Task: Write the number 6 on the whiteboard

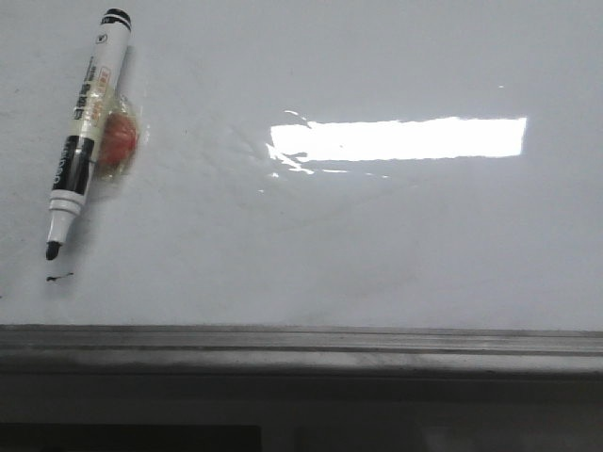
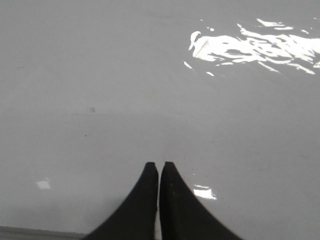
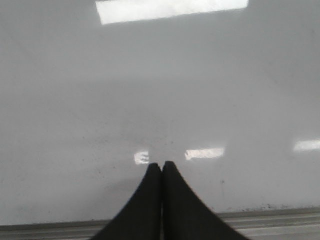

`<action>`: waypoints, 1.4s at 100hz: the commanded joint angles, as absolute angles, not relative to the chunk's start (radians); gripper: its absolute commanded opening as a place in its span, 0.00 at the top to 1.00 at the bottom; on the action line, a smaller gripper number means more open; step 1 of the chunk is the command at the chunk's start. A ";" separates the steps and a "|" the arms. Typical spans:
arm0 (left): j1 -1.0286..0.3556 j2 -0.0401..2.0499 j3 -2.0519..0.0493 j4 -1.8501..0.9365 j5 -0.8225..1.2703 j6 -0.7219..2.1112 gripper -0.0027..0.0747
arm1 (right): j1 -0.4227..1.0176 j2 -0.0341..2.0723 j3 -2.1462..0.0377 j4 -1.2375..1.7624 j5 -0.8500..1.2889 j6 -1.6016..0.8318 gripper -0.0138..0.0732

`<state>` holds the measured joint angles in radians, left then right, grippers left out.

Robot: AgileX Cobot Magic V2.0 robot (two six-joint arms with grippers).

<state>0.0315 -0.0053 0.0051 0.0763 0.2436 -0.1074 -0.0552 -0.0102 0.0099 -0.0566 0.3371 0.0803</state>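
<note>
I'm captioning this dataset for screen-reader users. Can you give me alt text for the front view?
An uncapped black-and-white marker lies on the glossy whiteboard at far left, tip toward the grey frame, a red lump in clear tape on its barrel. A tiny black smudge sits below the tip; no 6 is written. No grippers appear.

White board, black-and-white marker

Whiteboard (image 1: 377, 245) glossy white, grey frame; marker (image 1: 88, 130) white with black cap, band and tip; red blob (image 1: 121, 141) beside it; black smudge (image 1: 58, 277).
</note>
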 commanded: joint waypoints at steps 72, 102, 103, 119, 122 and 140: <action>0.016 0.174 -0.294 0.031 0.259 -0.081 0.99 | -0.059 0.081 -0.105 0.145 0.186 0.115 0.91; 0.016 0.243 -0.302 0.035 0.260 -0.081 0.94 | -0.059 0.222 -0.227 0.145 0.240 0.115 0.91; 0.016 0.243 -0.302 0.035 0.260 -0.081 0.92 | -0.059 0.221 -0.227 0.145 0.240 0.115 0.91; 0.016 0.253 -0.300 0.035 0.235 -0.081 0.54 | -0.059 0.224 -0.225 0.145 0.259 0.115 0.91; 0.016 0.258 -0.297 0.035 0.216 -0.081 0.45 | -0.059 0.224 -0.225 0.145 0.259 0.115 0.91; 0.016 0.274 -0.273 0.035 0.092 -0.081 0.41 | -0.059 0.224 -0.225 0.143 0.278 0.115 0.91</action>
